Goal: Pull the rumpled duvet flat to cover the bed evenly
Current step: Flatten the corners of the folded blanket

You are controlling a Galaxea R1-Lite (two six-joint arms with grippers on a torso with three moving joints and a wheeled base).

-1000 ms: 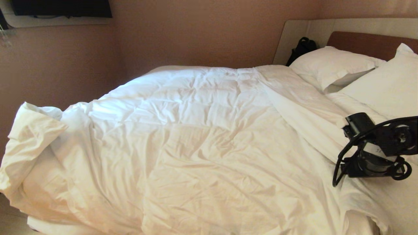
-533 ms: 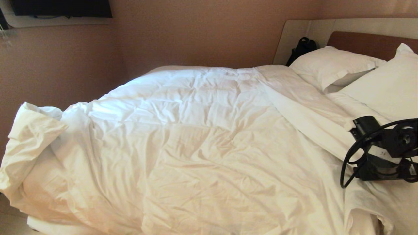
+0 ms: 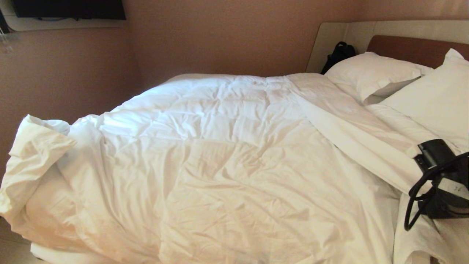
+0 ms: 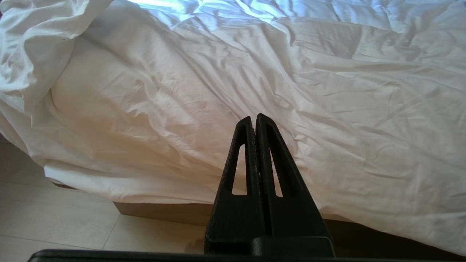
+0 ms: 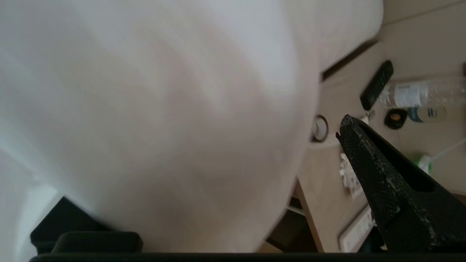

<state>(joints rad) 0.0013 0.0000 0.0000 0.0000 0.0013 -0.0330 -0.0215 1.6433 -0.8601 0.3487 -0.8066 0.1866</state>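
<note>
Head view: puffy, wrinkled quilted duvet (image 3: 220, 165) covers bed (image 3: 414, 49); right pincer (image 5: 204, 189) spread wide, left pincer (image 4: 255, 122) closed.

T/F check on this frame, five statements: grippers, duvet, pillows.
1. The left gripper is shut. True.
2. The right gripper is clamped on the duvet. False: it is open; white bedding lies between its fingers.
3. Two pillows lie at the headboard. True.
4. The duvet's corner at the foot lies flat. False: it is bunched up.
5. The left gripper touches the duvet. False: it hangs clear, above the bed's near edge.
</note>
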